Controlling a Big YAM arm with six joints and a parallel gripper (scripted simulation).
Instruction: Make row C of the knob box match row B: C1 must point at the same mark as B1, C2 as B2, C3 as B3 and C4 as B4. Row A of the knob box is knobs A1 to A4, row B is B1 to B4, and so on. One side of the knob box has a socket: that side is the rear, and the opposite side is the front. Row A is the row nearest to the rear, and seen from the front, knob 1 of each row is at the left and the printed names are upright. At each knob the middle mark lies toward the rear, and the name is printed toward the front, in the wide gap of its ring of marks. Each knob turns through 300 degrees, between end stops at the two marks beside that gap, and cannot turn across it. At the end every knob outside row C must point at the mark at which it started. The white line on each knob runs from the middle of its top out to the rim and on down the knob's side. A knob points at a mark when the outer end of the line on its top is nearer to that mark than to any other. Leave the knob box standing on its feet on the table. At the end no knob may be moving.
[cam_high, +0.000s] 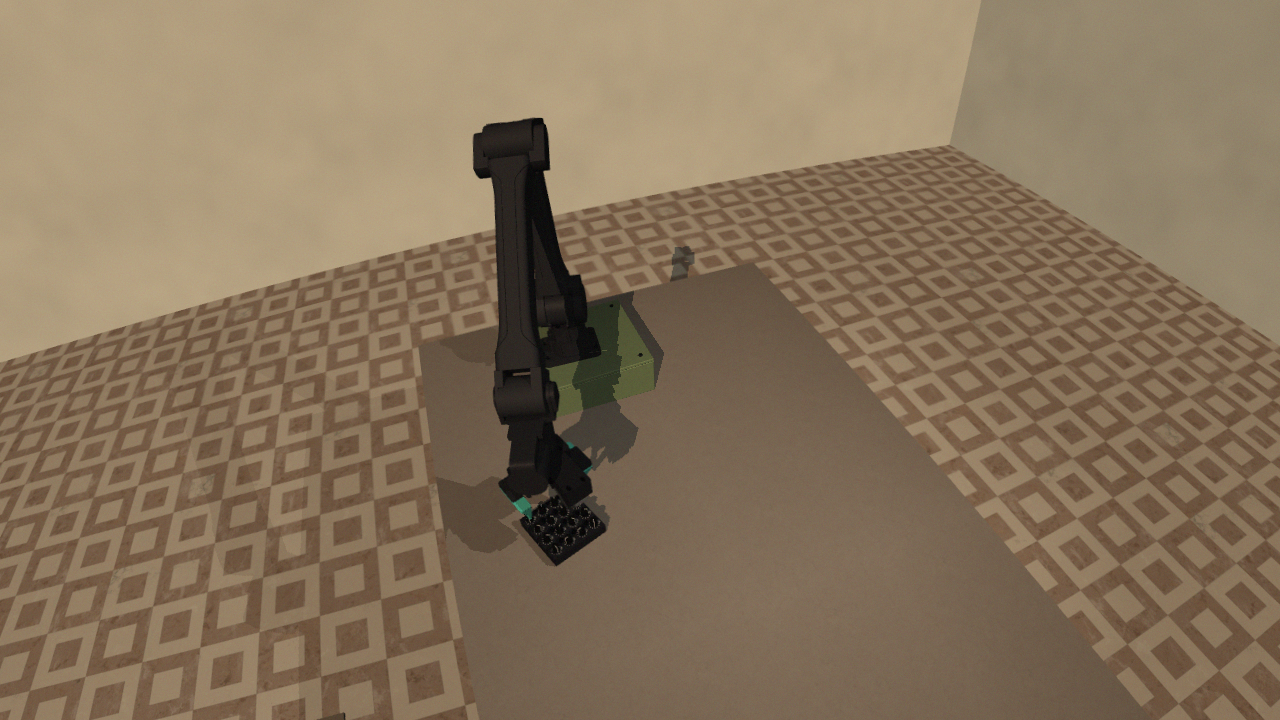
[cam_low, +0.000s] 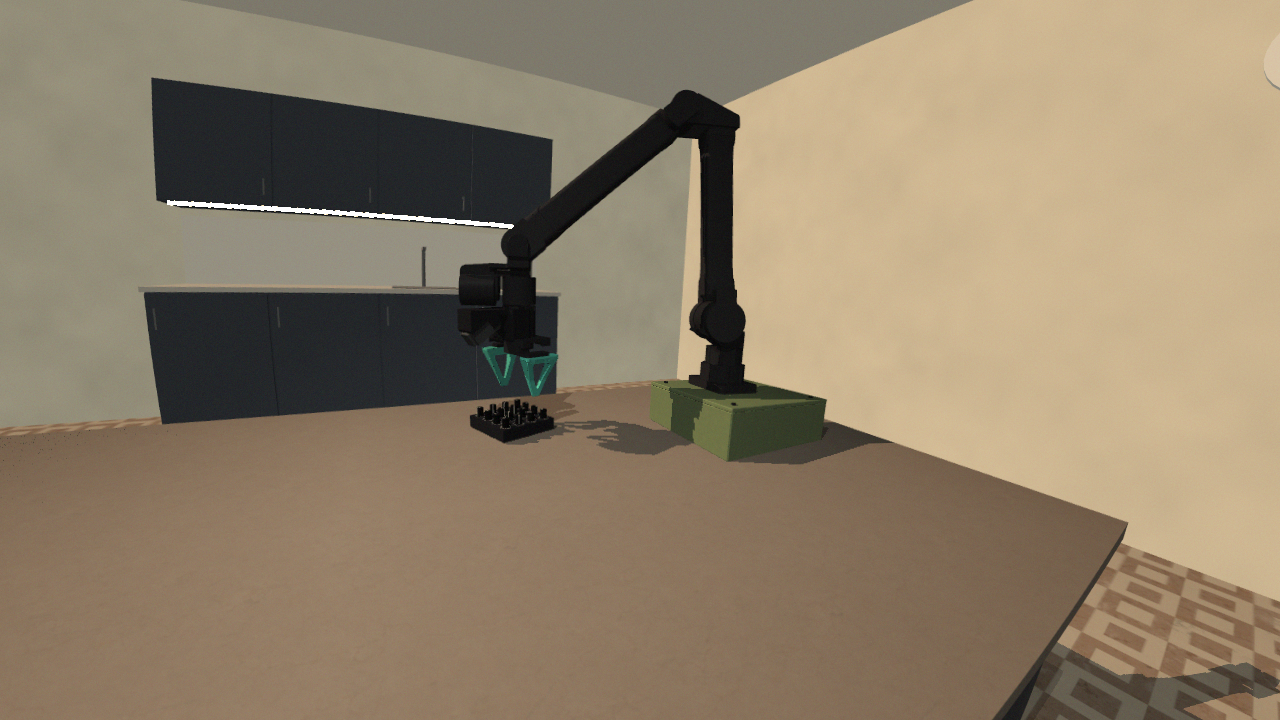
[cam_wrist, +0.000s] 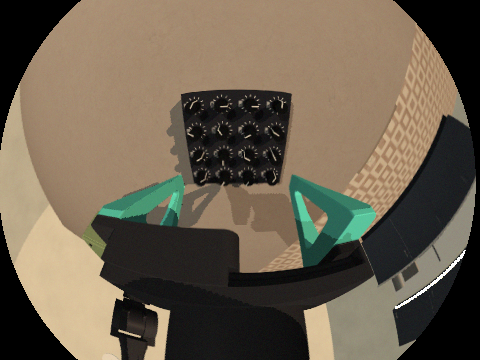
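The black knob box (cam_high: 556, 558) (cam_low: 488, 430) (cam_wrist: 236, 93) stands flat on the table, four by four knobs. In the wrist view the names appear left of their rings, so row A seems the rightmost column and knob 1 the top. Row C seems the second column: C1 (cam_wrist: 222, 104) points right, C2 (cam_wrist: 223, 130) upper left, C3 (cam_wrist: 224, 154) down, C4 (cam_wrist: 224, 175) roughly down. In row B, B1 (cam_wrist: 251, 104) points right, B2 (cam_wrist: 249, 131) lower left; B3 and B4 are unclear. My gripper (cam_low: 520, 389) (cam_wrist: 236, 180) is open and empty, above the box's near edge in the wrist view.
The green base block (cam_high: 608, 385) (cam_low: 769, 429) carries the arm at the back of the table (cam_high: 716, 501) (cam_low: 447, 555). Dark cabinets (cam_low: 268, 349) stand beyond the table. The arm's shadow falls between base and box.
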